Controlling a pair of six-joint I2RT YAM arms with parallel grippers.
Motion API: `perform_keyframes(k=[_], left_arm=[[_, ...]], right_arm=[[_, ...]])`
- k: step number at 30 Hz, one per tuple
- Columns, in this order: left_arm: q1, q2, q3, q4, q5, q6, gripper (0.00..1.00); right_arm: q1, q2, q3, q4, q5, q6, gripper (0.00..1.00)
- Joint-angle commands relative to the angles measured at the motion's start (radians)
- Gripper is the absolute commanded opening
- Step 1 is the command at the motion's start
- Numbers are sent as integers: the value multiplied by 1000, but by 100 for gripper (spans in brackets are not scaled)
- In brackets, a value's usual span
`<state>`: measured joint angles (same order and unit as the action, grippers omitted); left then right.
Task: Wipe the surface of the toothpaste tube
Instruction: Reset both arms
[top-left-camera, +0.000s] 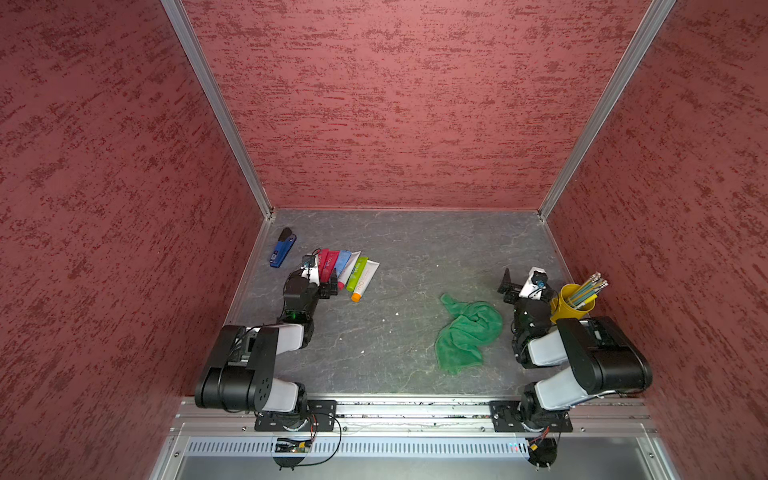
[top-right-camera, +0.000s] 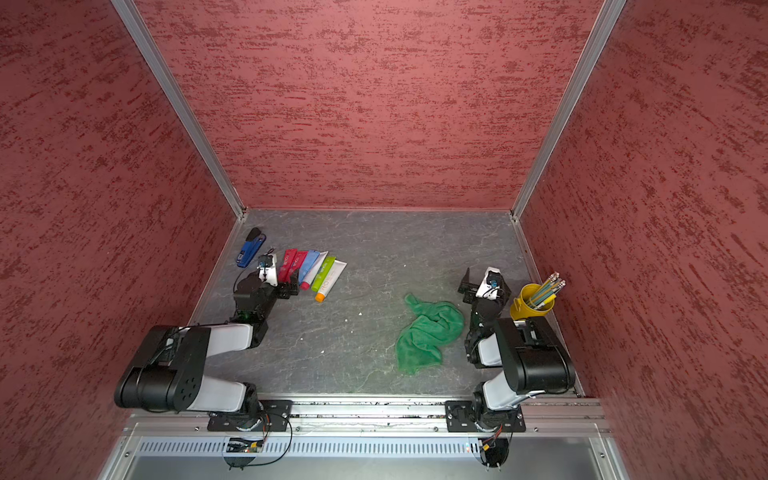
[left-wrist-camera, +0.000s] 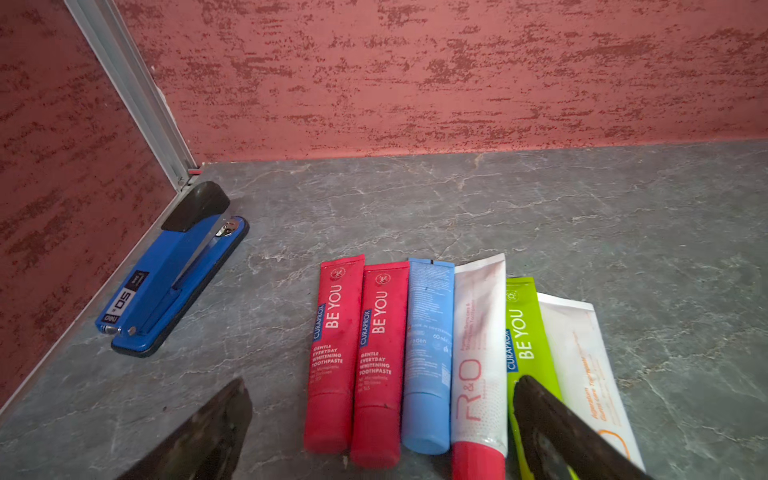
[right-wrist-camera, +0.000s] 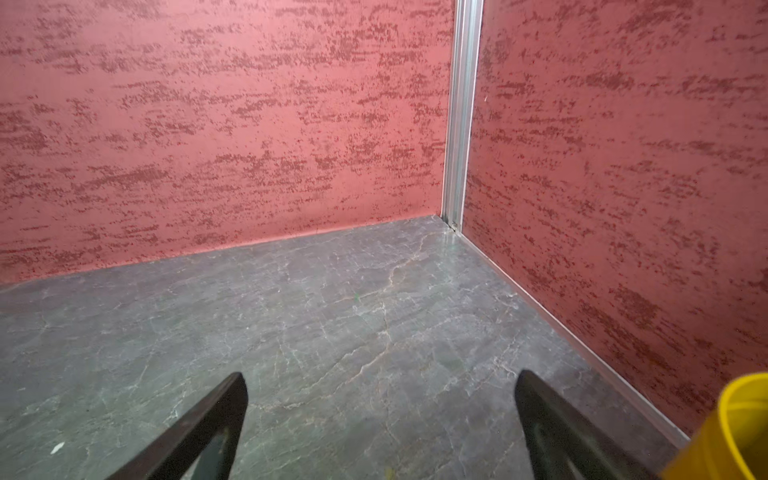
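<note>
Left wrist view: left gripper (left-wrist-camera: 381, 381) gapes wide, empty, low over toothpaste tubes (left-wrist-camera: 430, 332); right gripper (right-wrist-camera: 381, 375) equally wide, empty

The scene is lit evenly and softly; no hard shadows are cast, only faint shade beneath the arms (top-left-camera: 249, 365) on the table (top-left-camera: 395, 340). A pale band of glare is seen along the table's near edge in both top views. The corner posts (top-left-camera: 216, 104) are splayed outward by the wide lens. In the left wrist view one finger (left-wrist-camera: 208, 432) of the left gripper (left-wrist-camera: 382, 384) is rendered soft and smeared, while print on the tubes (left-wrist-camera: 336, 353) is legible.
</note>
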<state>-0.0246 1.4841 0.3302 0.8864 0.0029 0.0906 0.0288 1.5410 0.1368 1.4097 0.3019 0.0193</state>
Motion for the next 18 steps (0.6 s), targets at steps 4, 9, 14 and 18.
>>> perform_keyframes(k=[4,9,14,18], left_arm=[[41,43,44,5,35,-62,100],[37,48,40,23,26,-60,100],[37,48,42,18,28,-60,100],[37,48,45,14,31,-59,100]], right_arm=[[-7,1,42,-8,-2,14,99],[-7,2,52,-27,5,18,99],[-7,2,56,-29,6,19,99],[-13,2,62,-44,-3,26,99]])
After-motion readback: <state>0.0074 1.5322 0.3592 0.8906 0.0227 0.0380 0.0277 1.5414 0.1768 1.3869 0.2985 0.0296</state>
